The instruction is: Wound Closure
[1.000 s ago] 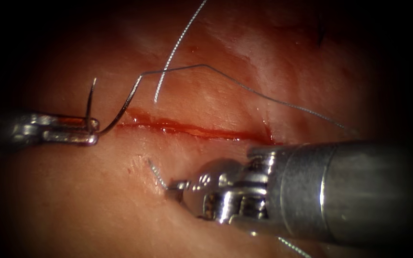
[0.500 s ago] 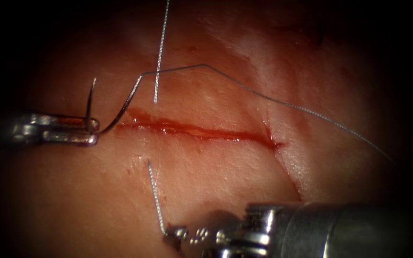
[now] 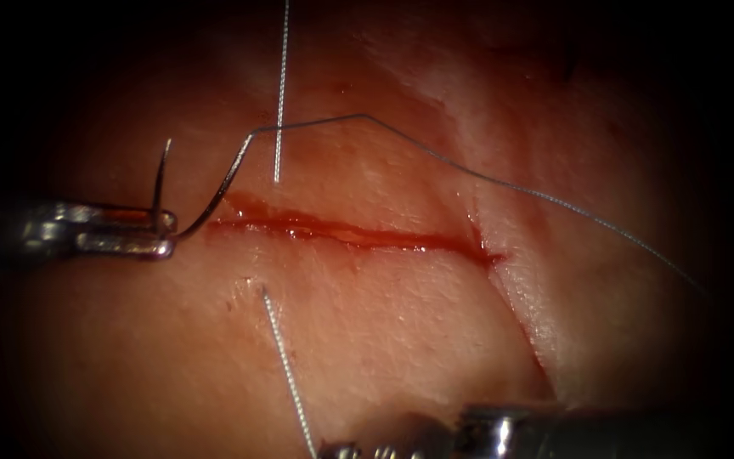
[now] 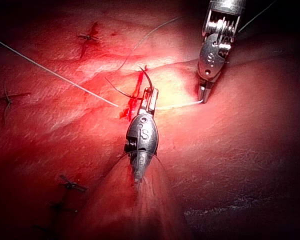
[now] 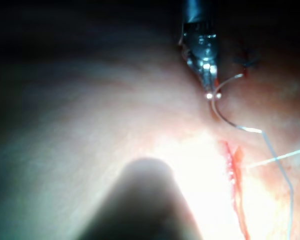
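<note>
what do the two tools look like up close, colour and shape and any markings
Both are bare silver metal. The left arm's tool has a rounded, teardrop-shaped wrist housing stamped with small characters, tapering to two slim straight jaws. The right arm's tool looks the same kind: a narrow pointed tip below a wrist with exposed pins and grooved pulleys. Its shaft is a smooth grey cylinder with a bright collar.

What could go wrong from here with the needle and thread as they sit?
The left hand holds the needle mid-curve, clear of the tissue, its tip free: a slip could scratch the tissue. The right hand grips the thread running taut out of the tissue: more tension might tear it or fray the strand.
</note>
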{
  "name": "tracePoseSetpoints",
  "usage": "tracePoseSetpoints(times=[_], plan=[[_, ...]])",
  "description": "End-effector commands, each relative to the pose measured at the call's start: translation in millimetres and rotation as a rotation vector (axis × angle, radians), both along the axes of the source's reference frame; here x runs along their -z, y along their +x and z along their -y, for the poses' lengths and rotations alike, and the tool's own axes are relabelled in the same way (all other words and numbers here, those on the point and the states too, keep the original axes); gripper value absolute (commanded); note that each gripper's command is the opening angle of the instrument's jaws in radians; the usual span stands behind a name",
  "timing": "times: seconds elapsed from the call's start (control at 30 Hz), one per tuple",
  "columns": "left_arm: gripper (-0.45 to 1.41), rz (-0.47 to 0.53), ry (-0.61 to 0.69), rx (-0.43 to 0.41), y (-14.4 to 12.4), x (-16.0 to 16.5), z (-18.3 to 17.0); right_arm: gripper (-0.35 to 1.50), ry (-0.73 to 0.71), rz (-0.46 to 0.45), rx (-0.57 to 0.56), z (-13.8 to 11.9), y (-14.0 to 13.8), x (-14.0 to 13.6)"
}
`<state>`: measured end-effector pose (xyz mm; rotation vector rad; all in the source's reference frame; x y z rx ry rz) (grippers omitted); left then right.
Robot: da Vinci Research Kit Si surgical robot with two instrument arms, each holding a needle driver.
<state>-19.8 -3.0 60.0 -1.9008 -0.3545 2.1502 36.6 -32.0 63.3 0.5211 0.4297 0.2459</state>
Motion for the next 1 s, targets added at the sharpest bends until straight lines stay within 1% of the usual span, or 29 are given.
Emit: tracePoseSetpoints(times=[0.03, 0.23, 0.27, 0.3, 0.33, 0.37, 0.43, 0.6, 0.7, 0.73, 0.87, 1.0], plan=[[-0.45, 0.001, 0.000, -0.001, -0.5, -0.7, 0.3, -0.35, 0.005, 0.000, -0.001, 0.8, 0.4, -0.4], [-0.45, 0.001, 0.000, 0.000, -0.5, -0.7, 0.2, -0.35, 0.011, 0.001, -0.003, 0.8, 0.3, -0.2], [-0.45, 0.001, 0.000, 0.000, -0.5, -0.7, 0.3, 0.10, 0.009, 0.002, -0.005, 0.8, 0.4, -0.2], [-0.45, 0.001, 0.000, 0.000, -0.5, -0.7, 0.2, 0.49, 0.003, -0.002, -0.010, 0.7, 0.4, -0.2], [-0.45, 0.001, 0.000, 0.000, -0.5, -0.7, 0.2, 0.79, -0.004, -0.009, -0.020, 0.6, 0.4, -0.1], [-0.45, 0.001, 0.000, 0.000, -0.5, -0.7, 0.2, 1.03, -0.008, -0.020, -0.038, 0.2, 0.4, -0.1], [-0.45, 0.001, 0.000, 0.000, -0.5, -0.7, 0.2, 1.20, -0.007, -0.032, -0.074, -0.8, 0.4, 0.2], [-0.45, 0.001, 0.000, 0.000, -0.6, -0.7, 0.2, 1.23, -0.049, -0.011, -0.191, -5.3, 0.7, 1.4], [-0.45, 0.001, 0.000, 0.001, -0.7, -0.7, 0.3, 1.23, -0.094, 0.004, -0.271, -7.8, 1.9, 1.4], [-0.45, 0.000, -0.001, 0.001, -0.7, -0.7, 0.3, 1.23, -0.095, 0.006, -0.292, -8.8, 2.9, 0.9], [-0.45, -0.002, 0.000, -0.001, -0.6, -0.7, 0.3, 1.23, -0.101, 0.021, -0.313, -9.9, 4.9, -0.8], [-0.45, -0.002, 0.000, -0.001, -0.6, -0.7, 0.3, 1.21, -0.096, 0.023, -0.317, -10.3, 6.2, -2.1]])
